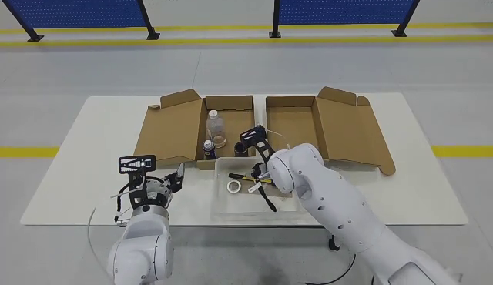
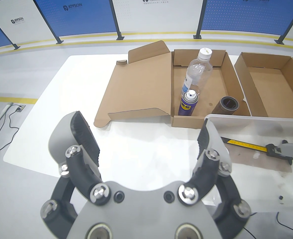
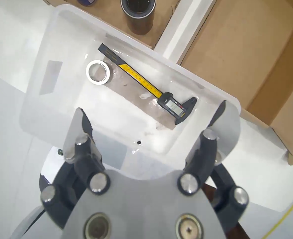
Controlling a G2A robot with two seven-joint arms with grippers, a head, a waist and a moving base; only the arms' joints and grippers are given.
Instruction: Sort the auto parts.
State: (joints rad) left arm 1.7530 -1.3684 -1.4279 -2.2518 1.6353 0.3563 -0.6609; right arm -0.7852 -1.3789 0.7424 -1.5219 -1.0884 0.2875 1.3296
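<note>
Plastic bin (image 3: pixel 176 68) at the desk's (image 2: pixel 74 88) front edge, holding a caliper (image 3: pixel 146 85) and a ring (image 3: pixel 98 72), probably next to sort. Right gripper (image 3: pixel 151 109) spread wide above the caliper, seemingly lined up to take it; left gripper (image 2: pixel 141 120) open too, over bare desk beside the bin. Left box (image 2: pixel 218 85) toward the far edge, keeping bottle (image 2: pixel 197 75), can (image 2: pixel 188 103) and sleeve (image 2: pixel 226 105) upright.

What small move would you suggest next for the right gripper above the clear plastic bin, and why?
Probably lower the open right gripper onto the black-and-yellow digital caliper lying in the clear plastic bin; it lies close below, not yet sorted.
</note>
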